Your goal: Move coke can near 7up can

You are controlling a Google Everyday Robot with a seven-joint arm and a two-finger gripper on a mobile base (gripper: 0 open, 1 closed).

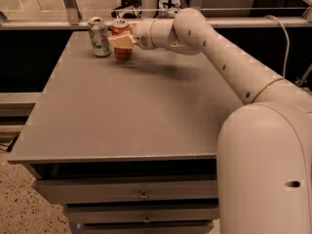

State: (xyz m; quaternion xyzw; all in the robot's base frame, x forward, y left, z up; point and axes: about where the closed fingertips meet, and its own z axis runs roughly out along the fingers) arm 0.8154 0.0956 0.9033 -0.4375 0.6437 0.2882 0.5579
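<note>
The red coke can [121, 29] with a silver top stands upright at the far left of the grey table [136, 111]. My gripper [122, 40] is opening around the coke can, its cream fingers [125, 40] wrapped across the can's front. The whitish-green 7up can [99, 37] stands upright just left of the coke can, a small gap apart. My white arm [229, 67] reaches in from the right, across the table's far edge.
The table has drawers [141, 195] below its front edge. A railing and glass panel [73, 9] run behind the table's far edge. My white base [268, 174] fills the lower right.
</note>
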